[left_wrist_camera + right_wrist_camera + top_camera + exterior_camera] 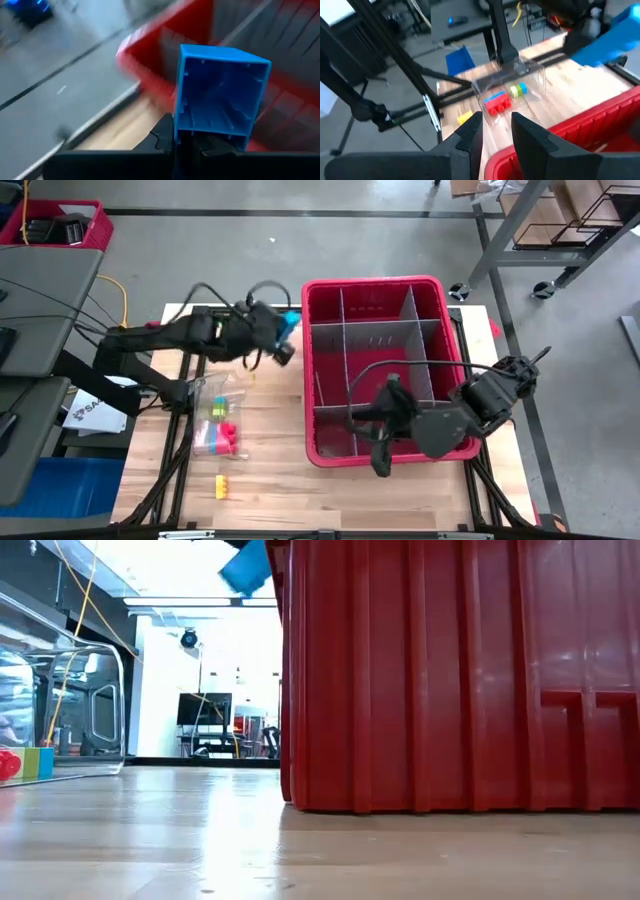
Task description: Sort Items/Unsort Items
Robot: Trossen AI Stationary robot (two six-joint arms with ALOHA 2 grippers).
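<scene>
Aloft — hollow, open-ended blue block point(220, 95), clamped in left gripper point(192, 142) beside red bin point(430, 450).

We see the red bin point(450, 680) cut off at the low view's top and right edges. The blue block point(246, 566) is clipped there too. The bin's rim smears into blur in the left wrist view.

Almost no writing can be read. A white sheet point(88, 412) lying beside the table's point(270, 480) left edge, partly hidden under the left arm's frame, carries dark capital letters beginning "SA"; the rest is cut off and cannot be made out.
</scene>
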